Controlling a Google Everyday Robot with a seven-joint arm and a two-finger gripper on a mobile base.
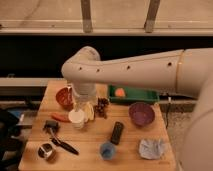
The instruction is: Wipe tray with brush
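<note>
- The end effector (80,106) hangs at the end of the down-turned wrist, over the left-centre of the surface (90,142). It sits just above a white cup (76,118).
- The end effector is open and grips nothing.
- The brush (61,139) lies flat on the surface, apart from the end effector. In the picture it is below and to the left, nearer the front edge.
- The long axis of the brush runs diagonally. The dark grey head sits at the upper left end and the thin black handle points to the lower right.
- The handle end is the part nearest the end effector. The head end lies further left, near a small round tin (46,151).
- The tray (145,95) stands at the back edge of the surface, up and to the right of the end effector. It holds an orange object (120,92) at its left end.
- Brush and tray lie on opposite sides of the end effector and well apart from each other.
- Judgement: the task is at the pick-up step, since the brush is not yet held.
- Judgement: the coming move calls for travel toward the front left, a descent over the handle, and jaws set across the diagonal axis.
- Judgement: the white cup and a red pepper (60,118) stand between the end effector and the brush, so a low path risks a knock.
</note>
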